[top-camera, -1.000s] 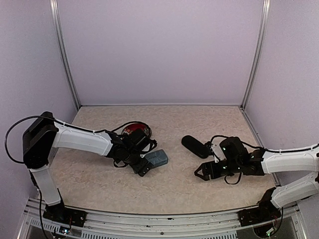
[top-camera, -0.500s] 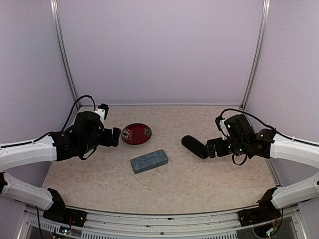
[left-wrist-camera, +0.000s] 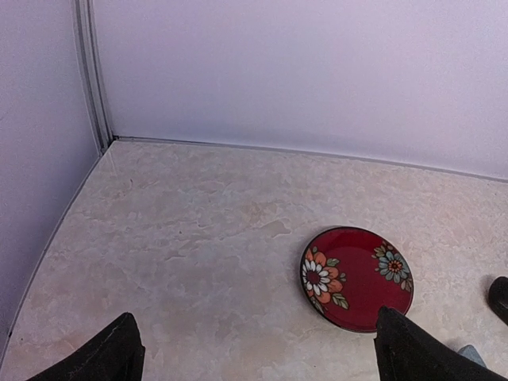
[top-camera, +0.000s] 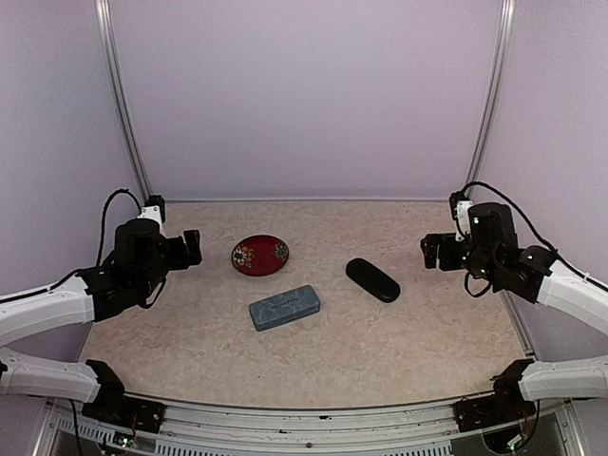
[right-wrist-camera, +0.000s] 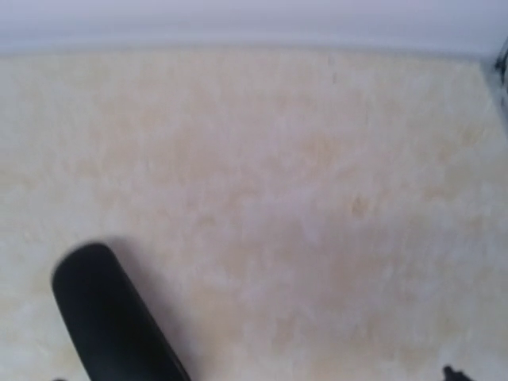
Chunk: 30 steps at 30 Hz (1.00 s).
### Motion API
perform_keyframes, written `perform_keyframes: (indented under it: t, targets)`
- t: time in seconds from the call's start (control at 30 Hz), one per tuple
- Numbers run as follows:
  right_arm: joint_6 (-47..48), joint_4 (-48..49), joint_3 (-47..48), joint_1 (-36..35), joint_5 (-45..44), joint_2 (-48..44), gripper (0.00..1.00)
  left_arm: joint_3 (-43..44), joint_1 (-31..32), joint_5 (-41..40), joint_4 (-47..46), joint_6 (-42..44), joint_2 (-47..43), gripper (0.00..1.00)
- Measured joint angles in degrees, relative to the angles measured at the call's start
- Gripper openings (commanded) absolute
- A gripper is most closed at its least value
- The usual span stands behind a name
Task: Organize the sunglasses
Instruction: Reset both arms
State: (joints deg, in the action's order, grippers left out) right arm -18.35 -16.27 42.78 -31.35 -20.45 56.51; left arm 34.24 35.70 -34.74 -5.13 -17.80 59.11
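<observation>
No sunglasses show in any view. A shut blue-grey rectangular case lies mid-table, and a shut black oval case lies to its right. My left gripper hangs raised at the far left, open and empty, facing a red flowered plate. My right gripper is raised at the far right, well apart from the black case. It is open, its tips only just showing at the bottom of the right wrist view, with nothing between them.
Lilac walls with metal corner posts enclose the beige table on three sides. Both arm bases sit at the near edge. The black case's end peeks in at the right edge of the left wrist view.
Both arms have drawn back and up from the middle to the table's sides, the left away from the blue-grey case, the right away from the black case. Both cases stay put.
</observation>
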Motion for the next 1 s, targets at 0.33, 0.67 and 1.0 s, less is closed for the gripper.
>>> perform_keyframes:
  t: [0.33, 0.67, 1.0]
  targets:
    - [2.73, 0.68, -1.03, 0.15, 1.11, -4.96, 1.0, -5.14, 0.0, 1.81, -1.64, 0.26, -12.98, 0.99]
    - [3.98, 0.83, -2.27, 0.15, 1.77, -7.98, 1.0, -5.14, 0.0, 2.36, -0.24, 0.28, -16.35, 0.99]
    - [4.22, 0.79, -2.54, 0.15, 1.86, -9.25, 1.0, -5.14, 1.22, 0.33, 0.52, 1.2, -16.31, 0.99]
